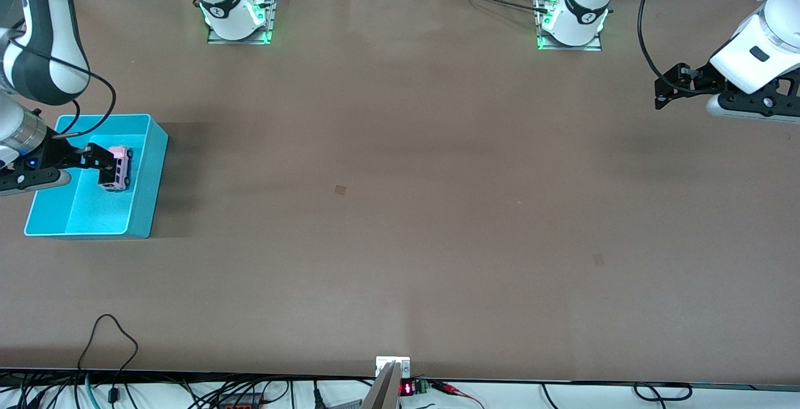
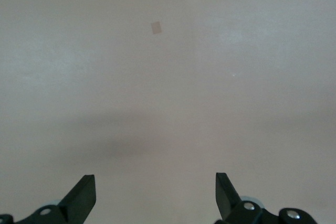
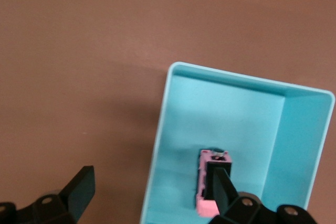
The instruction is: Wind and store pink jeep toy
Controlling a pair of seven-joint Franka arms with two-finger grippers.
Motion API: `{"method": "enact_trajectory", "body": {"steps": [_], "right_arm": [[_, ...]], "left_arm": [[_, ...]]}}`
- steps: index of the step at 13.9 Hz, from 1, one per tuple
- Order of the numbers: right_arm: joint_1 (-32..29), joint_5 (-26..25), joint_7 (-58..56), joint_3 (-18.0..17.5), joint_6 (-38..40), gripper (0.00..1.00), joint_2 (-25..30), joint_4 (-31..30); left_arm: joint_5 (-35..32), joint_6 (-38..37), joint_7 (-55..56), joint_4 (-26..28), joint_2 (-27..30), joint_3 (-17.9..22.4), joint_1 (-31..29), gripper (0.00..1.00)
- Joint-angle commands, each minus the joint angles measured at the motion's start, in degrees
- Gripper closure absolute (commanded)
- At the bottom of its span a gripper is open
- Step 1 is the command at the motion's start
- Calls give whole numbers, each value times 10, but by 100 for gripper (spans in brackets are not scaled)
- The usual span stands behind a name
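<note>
Pink jeep toy beside right end effector

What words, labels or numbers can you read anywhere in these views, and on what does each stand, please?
None can be read for certain.
Red digits glow on a small display at the table edge nearest the camera: too small to read.
Round marks on the arm bases: too small to read.
The jeep, bin, right gripper and left gripper show no text.

Just a big brown matte table, plus an open cyan plastic bin at the right arm's end.
</note>
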State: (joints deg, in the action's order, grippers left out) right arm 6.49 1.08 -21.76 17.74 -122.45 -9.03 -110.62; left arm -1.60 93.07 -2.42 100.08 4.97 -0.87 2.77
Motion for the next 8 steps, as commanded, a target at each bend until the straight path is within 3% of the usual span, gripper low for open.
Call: {"method": "enact_trajectory", "body": {"steps": [1,5,7,8], "right_arm": [[27,5,87,-18,98,0,13,63],[14,6,140,-78,153,0,38,100],[-35,5,180,-151,171,0,58,102],[-43,3,190,-168,182,0,66,108]], "left_arm": [[6,-13,1,-13,-2,3,0,0],[6,-13,1,-13,-2,3,1,0],[6,-13,2,-13,-1,3,1,0],[6,-13,2,-13,-2,3,1,0]]}}
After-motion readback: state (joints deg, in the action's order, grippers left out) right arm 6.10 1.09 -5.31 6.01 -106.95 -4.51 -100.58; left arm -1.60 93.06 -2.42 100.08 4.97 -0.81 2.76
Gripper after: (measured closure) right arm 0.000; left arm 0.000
